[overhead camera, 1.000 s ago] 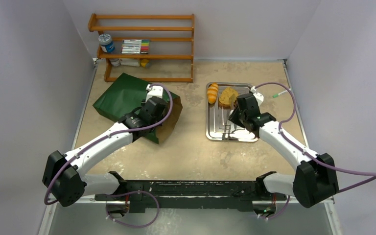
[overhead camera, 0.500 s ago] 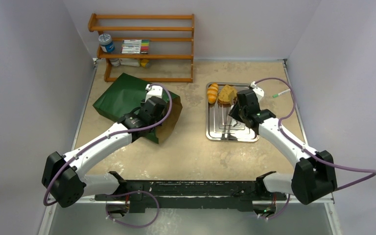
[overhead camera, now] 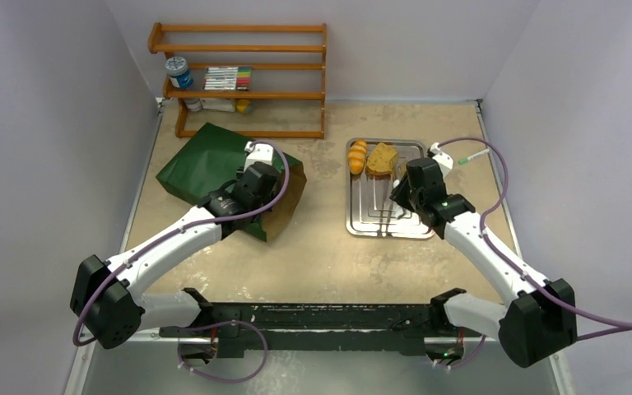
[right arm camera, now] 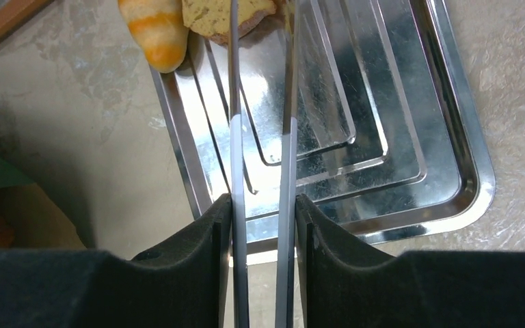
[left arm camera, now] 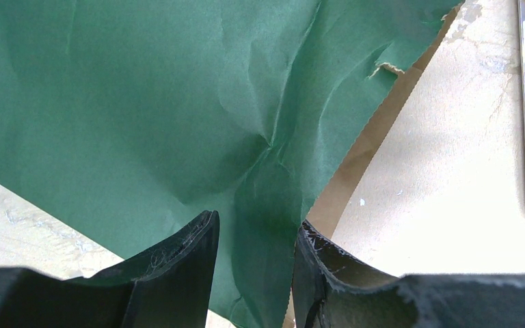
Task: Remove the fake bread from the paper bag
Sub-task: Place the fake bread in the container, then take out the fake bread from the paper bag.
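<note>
Since half-second back: left arm unchanged, right arm raised slightly, still over tray. Left gripper (left arm camera: 254, 225) jaws part open around paper bag (overhead camera: 206, 160) upper flap, mouth facing tray (overhead camera: 415, 230). Striped roll (overhead camera: 357, 156) and brown slice (overhead camera: 383, 159) lie on tray; remaining bread unseen, likely inside bag. Right gripper (right arm camera: 263, 205) jaws clenched on tongs (right arm camera: 234, 137). Advice: grip flap, keep it lifted, enter tongs low.

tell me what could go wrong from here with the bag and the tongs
1. The left claw is part open around just a creased fold of the paper bag, whose edge already shows a small tear; a pull might rip it or slip off.
2. The tongs in the right claw reach over the brown slice beside the striped roll at a corner of the tray; swinging them could knock bread over the rim.
</note>
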Motion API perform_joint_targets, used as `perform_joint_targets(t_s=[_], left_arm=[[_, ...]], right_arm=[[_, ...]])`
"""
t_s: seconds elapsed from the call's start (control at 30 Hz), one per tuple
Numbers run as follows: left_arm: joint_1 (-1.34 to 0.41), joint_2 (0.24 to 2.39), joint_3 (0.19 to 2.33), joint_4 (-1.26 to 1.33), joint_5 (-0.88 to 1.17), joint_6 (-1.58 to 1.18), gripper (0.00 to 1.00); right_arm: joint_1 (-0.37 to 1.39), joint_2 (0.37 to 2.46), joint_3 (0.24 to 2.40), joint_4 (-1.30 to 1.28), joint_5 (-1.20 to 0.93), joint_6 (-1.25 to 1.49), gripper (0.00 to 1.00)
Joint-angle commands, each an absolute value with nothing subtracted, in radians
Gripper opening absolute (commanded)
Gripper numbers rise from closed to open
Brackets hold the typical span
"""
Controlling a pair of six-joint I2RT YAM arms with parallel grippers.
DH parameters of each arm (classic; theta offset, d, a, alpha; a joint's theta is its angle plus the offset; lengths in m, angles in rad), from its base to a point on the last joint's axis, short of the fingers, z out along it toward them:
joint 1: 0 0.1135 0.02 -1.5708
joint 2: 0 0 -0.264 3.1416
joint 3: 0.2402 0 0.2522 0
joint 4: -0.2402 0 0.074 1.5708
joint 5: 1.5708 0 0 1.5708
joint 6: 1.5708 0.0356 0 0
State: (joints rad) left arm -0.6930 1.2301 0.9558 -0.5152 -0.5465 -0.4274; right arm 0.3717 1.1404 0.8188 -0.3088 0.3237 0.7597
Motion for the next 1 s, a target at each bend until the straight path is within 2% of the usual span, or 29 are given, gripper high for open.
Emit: perform_joint_targets(t_s=[0.0,0.2,0.33,0.5,0.7,0.97], left_arm=[[-0.686,1.191,0.981,-0.506,-0.565,-0.44,0.41],[-0.686,1.179,0.982,-0.518,-0.575,-0.443,0.4],[-0.686,1.178,0.99,-0.529,-0.583,-0.442,0.39],[-0.686,1.199,1.006,-0.55,-0.579,-0.428,0.28],[-0.686,1.192,1.01,-0.573,-0.6,-0.432,0.24],[-0.683,1.187,1.029,-0.662,-0.619,-0.438,0.23]], right_arm=[[0.37,1.067,0.838,-0.282,0.341,0.734,0.35],[0.408,1.014,0.874,-0.31,0.321,0.698,0.28],[0.534,1.03,0.913,-0.328,0.343,0.708,0.21],[0.73,1.047,0.944,-0.35,0.383,0.76,0.14],[0.897,1.057,0.931,-0.321,0.361,0.782,0.12],[1.059,1.075,0.869,-0.159,0.312,0.772,0.12]])
